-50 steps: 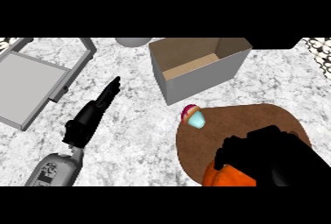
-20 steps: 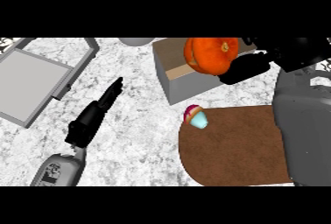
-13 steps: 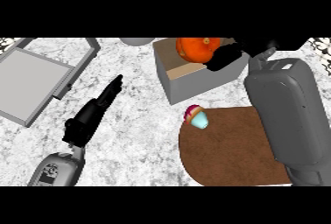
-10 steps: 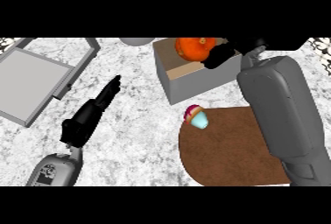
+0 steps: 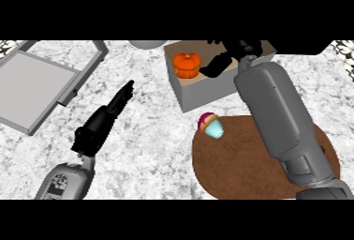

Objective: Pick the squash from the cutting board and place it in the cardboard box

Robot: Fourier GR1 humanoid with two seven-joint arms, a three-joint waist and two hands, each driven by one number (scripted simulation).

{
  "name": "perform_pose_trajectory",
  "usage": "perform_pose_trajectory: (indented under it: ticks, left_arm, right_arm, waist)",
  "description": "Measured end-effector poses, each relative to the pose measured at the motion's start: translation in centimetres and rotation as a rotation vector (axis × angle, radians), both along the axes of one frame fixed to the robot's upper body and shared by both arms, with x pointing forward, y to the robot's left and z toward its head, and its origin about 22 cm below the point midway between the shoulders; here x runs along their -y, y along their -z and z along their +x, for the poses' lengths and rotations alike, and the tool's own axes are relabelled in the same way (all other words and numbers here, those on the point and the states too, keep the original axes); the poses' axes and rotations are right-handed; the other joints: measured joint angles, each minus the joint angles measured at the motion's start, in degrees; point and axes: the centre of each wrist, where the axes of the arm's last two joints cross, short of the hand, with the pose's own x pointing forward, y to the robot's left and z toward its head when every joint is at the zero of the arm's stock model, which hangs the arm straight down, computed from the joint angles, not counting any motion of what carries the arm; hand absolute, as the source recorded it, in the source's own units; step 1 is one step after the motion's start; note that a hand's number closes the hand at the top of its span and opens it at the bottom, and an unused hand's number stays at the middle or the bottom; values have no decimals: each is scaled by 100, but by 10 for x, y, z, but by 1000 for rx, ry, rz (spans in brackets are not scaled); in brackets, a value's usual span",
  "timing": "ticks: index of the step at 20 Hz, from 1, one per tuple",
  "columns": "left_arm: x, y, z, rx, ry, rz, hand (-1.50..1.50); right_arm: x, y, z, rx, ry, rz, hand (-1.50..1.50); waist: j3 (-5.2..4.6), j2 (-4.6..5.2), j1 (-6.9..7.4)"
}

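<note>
The squash (image 5: 185,64) sits inside the cardboard box (image 5: 200,91). The right hand (image 5: 223,61) beside it has released fingers; next it should lift away.

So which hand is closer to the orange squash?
The right hand. It hangs over the cardboard box, right beside the squash inside. The left hand rests on the counter, far off to the left.

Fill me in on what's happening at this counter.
The robot's right hand is reaching over the cardboard box, and the orange squash sits inside it, beside the fingers. Whether they touch it cannot be told. The brown cutting board holds only a small pink and blue item at its edge. The left hand lies open on the counter.
</note>
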Motion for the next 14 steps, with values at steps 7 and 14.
perform_pose_trajectory:
  ticks: [7,14]
  left_arm:
    - [1,1,-3,-3,7,-2,0]
    - [-4,2,-1,-9,0,-4,0]
  right_arm:
    - [10,21,12,-32,-20,215,-150]
    - [52,27,18,21,25,610,-150]
  waist:
    - [2,-15,1]
    - [8,18,-33]
